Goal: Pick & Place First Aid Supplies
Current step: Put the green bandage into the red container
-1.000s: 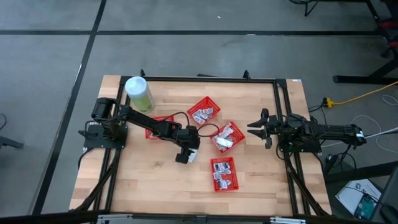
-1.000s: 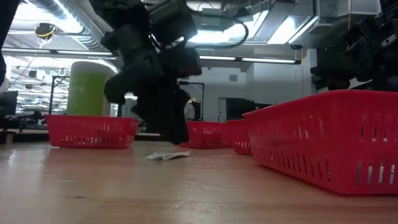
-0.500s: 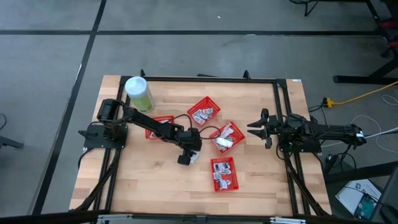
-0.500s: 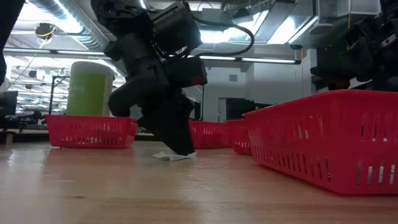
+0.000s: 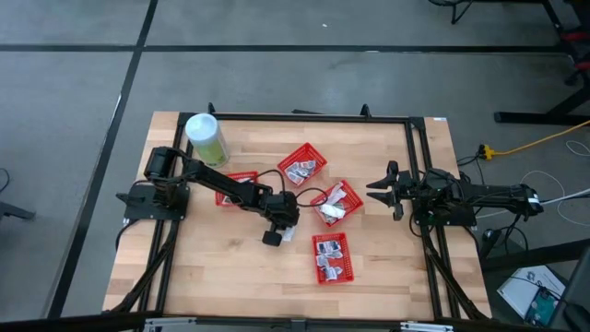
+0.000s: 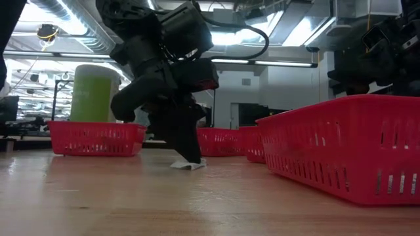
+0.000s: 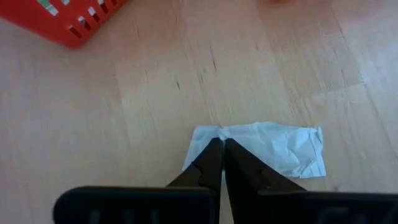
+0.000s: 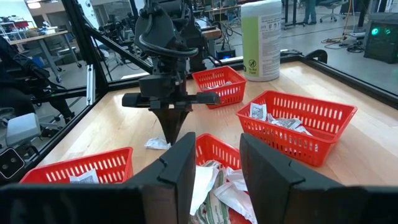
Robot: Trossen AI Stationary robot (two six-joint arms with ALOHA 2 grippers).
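Left claw [image 7: 221, 149] pinching packet [image 7: 273, 146] edge, bare wood around

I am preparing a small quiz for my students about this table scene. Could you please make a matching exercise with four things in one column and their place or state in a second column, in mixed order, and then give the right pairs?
Things:
1. crumpled white paper packet
2. tall pale-green cylinder canister with white lid
3. left claw
4. right claw

Place or state:
A. open, waiting at the table's right side
B. standing upright at the back left corner
C. lying flat on the bare wood, outside every red mesh basket
D. shut, tips down on the packet's edge

Pairs: 1-C, 2-B, 3-D, 4-A
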